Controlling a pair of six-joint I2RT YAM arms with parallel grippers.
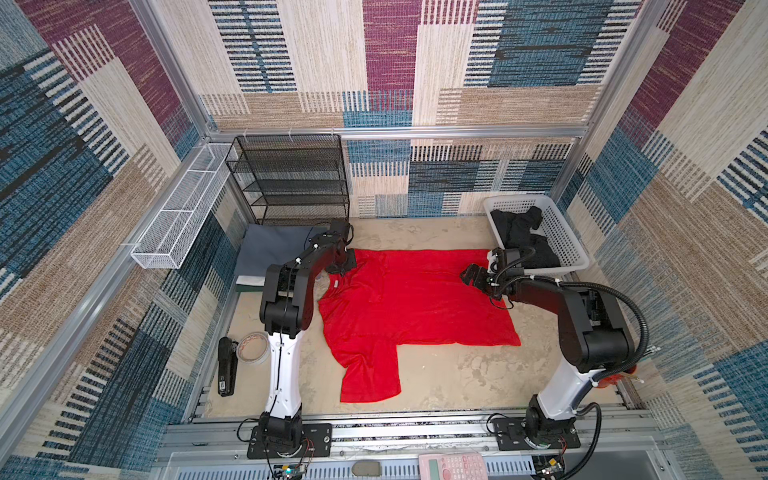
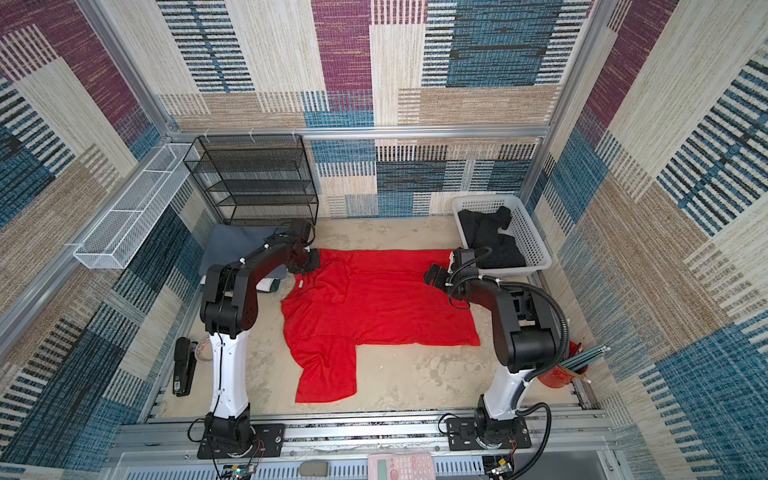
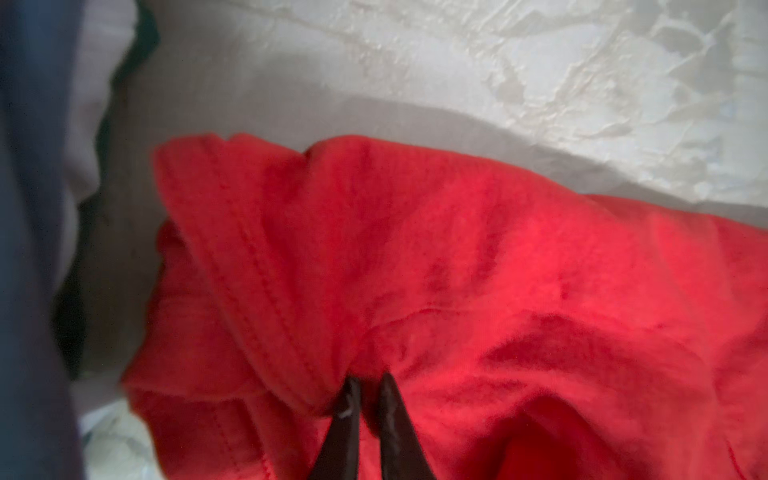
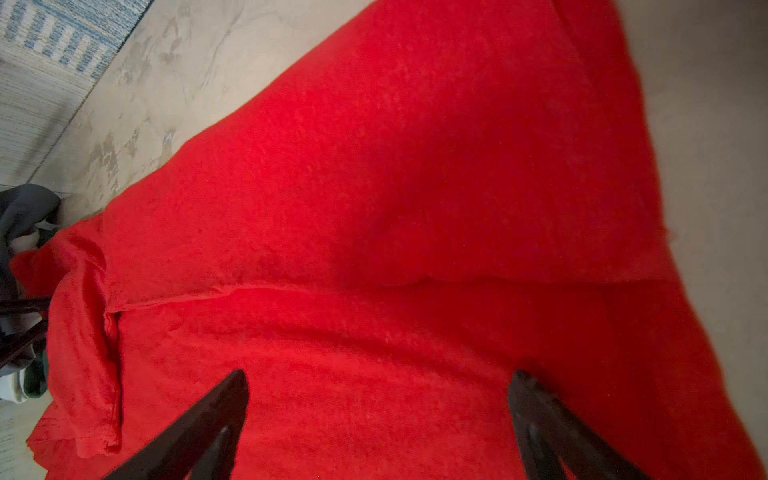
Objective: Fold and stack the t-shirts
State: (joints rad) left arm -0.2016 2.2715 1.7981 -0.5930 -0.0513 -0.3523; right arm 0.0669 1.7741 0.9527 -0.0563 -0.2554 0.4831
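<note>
In both top views a folded pile of t-shirts (image 1: 272, 249), a grey-blue one on top, lies in the far left corner of the sand-coloured table (image 1: 436, 374). The left wrist view also shows the white layer (image 3: 87, 124) and a dark green edge beneath it.

Just beside the pile, the left gripper (image 1: 348, 266) is down on the far left corner of the large bright red short-sleeved t-shirt (image 1: 415, 307). From above, the wrist hides its tips. The left wrist view shows its black fingers (image 3: 395, 415) almost together, pinching a bunched fold of red cloth next to a stitched hem.

The red t-shirt lies spread across the middle of the table. Its white neck label (image 1: 335, 284) is at its left edge and one sleeve points toward the front.

The right gripper (image 1: 469, 275) is over the shirt's far right edge. The right wrist view shows its fingers (image 4: 232, 407) spread wide above flat red cloth, gripping nothing. Whether the tips touch the cloth cannot be told.

Just behind this gripper, a white plastic lattice basket (image 1: 561, 232) in the far right corner holds crumpled black t-shirts (image 1: 519, 237).
</note>
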